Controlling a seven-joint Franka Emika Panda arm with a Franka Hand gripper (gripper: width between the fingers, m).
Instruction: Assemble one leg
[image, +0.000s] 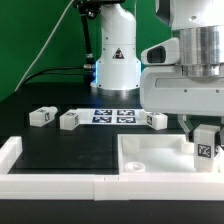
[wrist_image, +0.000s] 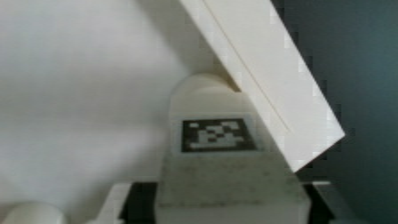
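My gripper (image: 205, 135) is shut on one leg (image: 205, 146), a small white block with a black-and-white tag, and holds it upright over the right part of the large white tray panel (image: 150, 160). In the wrist view the leg (wrist_image: 217, 150) sits between the dark finger pads (wrist_image: 137, 198), its rounded far end close against the tray's raised rim (wrist_image: 267, 70). I cannot tell whether it touches the tray floor. Three more legs lie on the black table: two (image: 42, 116) (image: 70, 120) at the exterior view's left and one (image: 157, 120) behind the tray.
The marker board (image: 113, 115) lies flat in front of the robot base (image: 115, 60). Long white border bars run along the front edge (image: 60, 186) and the exterior view's left (image: 10, 150). A black cable trails at the back left.
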